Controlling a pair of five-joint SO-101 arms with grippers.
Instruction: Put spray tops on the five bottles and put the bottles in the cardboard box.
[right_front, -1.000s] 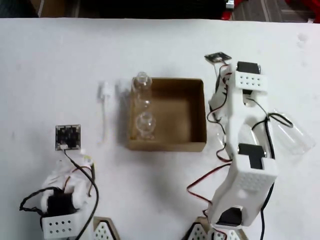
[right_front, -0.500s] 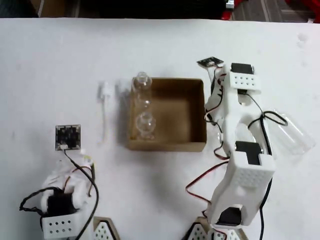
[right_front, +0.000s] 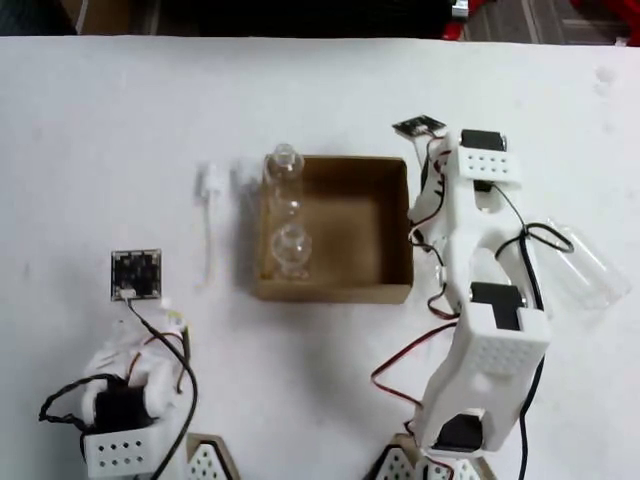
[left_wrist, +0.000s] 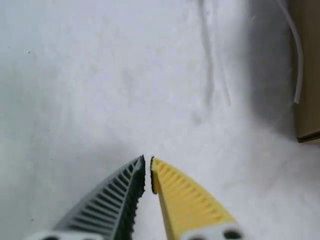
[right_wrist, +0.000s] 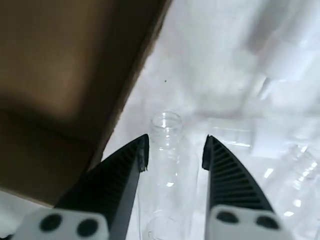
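Right arm edged toward cardboard box, right fingers wide over topless bottle, left fingers closed.

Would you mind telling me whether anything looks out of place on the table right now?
Two bottles stand in the cardboard box, apparently uncapped, while a spray top lies loose on the table left of it. That looks out of order.
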